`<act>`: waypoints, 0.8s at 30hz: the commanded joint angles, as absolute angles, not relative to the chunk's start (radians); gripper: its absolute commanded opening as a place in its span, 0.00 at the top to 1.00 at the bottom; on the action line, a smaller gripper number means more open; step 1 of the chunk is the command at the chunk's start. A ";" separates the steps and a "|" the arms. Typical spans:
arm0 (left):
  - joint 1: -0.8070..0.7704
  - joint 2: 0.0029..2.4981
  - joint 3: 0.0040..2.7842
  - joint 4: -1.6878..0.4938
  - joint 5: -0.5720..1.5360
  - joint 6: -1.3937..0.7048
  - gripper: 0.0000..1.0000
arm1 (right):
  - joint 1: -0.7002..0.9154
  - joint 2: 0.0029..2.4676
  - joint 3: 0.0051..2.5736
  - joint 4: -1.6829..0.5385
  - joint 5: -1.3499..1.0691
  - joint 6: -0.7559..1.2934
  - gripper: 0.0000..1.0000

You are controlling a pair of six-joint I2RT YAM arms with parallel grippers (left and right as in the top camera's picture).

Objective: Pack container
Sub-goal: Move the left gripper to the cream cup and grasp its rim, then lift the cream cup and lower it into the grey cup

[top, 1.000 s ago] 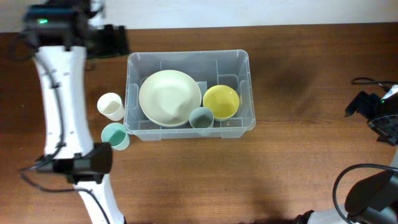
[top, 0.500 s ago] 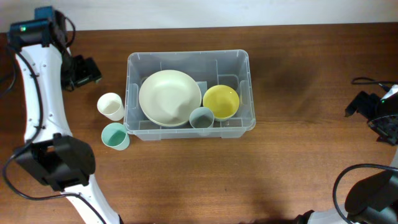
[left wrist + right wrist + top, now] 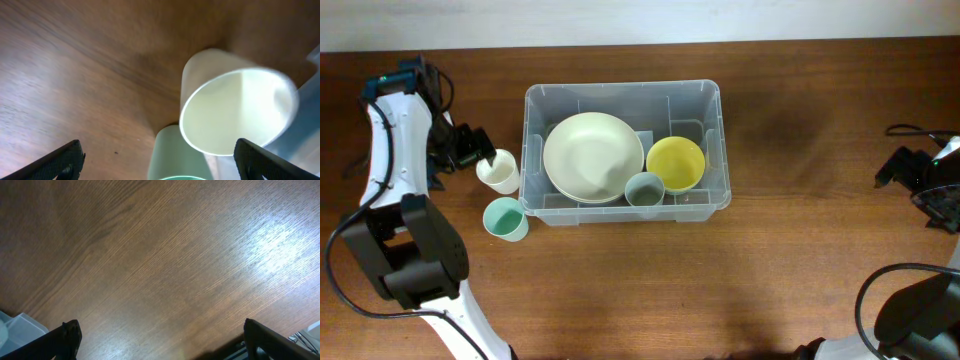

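1. Left gripper [image 3: 156, 150], jaws wide, is closing in on the white cup [image 3: 498, 171], likely the next pick.
2. Container [image 3: 620, 95] is sitting mid-table; teal cup [image 3: 505, 218] is waiting outside too.
3. Right gripper [image 3: 160, 332], also wide, is idling far right.

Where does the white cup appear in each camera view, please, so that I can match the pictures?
Overhead: the white cup stands left of centre, just outside the left wall of the container.
Left wrist: the white cup fills the right half, its open mouth towards the camera.
Right wrist: not in it.
Shared landmark: the teal cup, just below the white cup overhead; the same teal cup sits at the left wrist picture's bottom edge.
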State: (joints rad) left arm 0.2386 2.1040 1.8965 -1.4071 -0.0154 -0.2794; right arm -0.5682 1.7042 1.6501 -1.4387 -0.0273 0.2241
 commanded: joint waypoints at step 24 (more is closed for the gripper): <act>0.256 2.109 1.926 -1.269 0.038 -0.244 0.99 | -0.570 1.691 1.649 -1.439 -0.025 0.217 0.01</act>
